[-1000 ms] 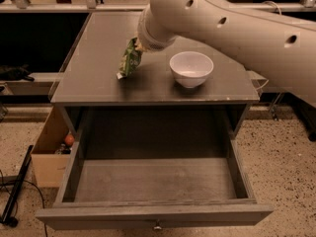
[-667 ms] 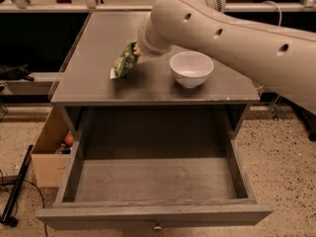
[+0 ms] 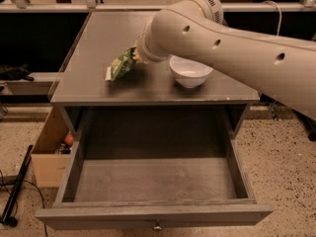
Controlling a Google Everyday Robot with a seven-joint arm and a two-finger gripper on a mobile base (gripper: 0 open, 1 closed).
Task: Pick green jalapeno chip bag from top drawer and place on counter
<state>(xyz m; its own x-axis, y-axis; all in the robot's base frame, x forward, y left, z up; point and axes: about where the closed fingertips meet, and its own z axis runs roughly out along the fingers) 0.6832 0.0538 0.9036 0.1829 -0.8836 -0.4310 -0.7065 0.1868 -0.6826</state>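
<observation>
The green jalapeno chip bag (image 3: 121, 64) is at the left middle of the counter (image 3: 108, 31), tilted, with its whitish end low and to the left, near or on the surface. My gripper (image 3: 135, 55) is at the bag's upper right end, mostly hidden behind the thick white arm (image 3: 222, 43) that reaches in from the right. The top drawer (image 3: 98, 217) is pulled fully out below the counter, and its grey floor shows nothing inside. Its small metal knob (image 3: 157, 226) is at the front centre.
A white bowl (image 3: 190, 72) stands on the counter just right of the bag, under the arm. A brown cardboard box (image 3: 49, 154) with small items sits on the floor left of the cabinet. A black rod (image 3: 15, 191) lies on the floor at far left.
The arm has swung left and lower over the counter. The chip bag has moved left with it and now lies flatter, with its whitish end down to the left.
</observation>
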